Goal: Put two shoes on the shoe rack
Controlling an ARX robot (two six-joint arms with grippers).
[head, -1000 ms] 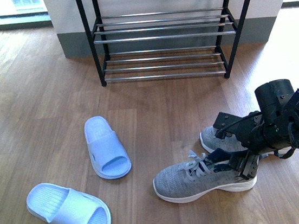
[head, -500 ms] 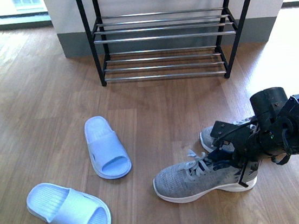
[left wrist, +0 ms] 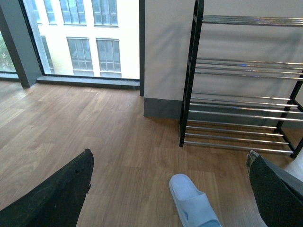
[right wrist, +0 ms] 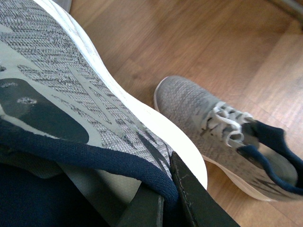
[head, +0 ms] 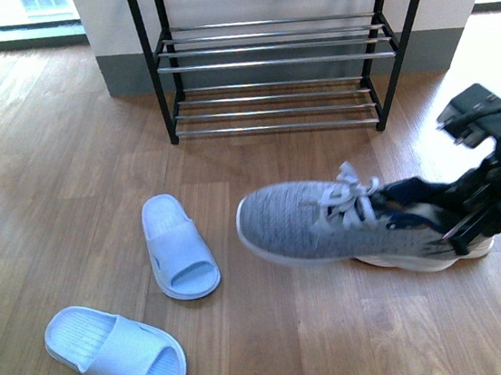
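My right gripper (head: 452,225) is shut on the navy collar of a grey sneaker (head: 314,221) and holds it off the floor, toe pointing left, in front of the shoe rack (head: 271,57). The right wrist view shows my fingers (right wrist: 191,205) pinching that collar, the held sneaker (right wrist: 71,80) filling the near side. The second grey sneaker (right wrist: 222,127) lies on the floor below it. Two pale blue slippers (head: 177,247) (head: 116,355) rest on the floor to the left. My left gripper (left wrist: 169,156) is open and level, with one slipper (left wrist: 191,203) on the floor ahead, the shoe rack (left wrist: 236,104) beyond it.
Wooden floor (head: 48,176) stretches between the shoes and the rack. The rack's chrome rod tiers stand against a white wall with a grey skirting (head: 127,75). Windows (left wrist: 85,33) run along the left.
My right gripper has closed on the sneaker's collar and lifted it off the floor, carrying it up and toward the rack. The slippers have not moved.
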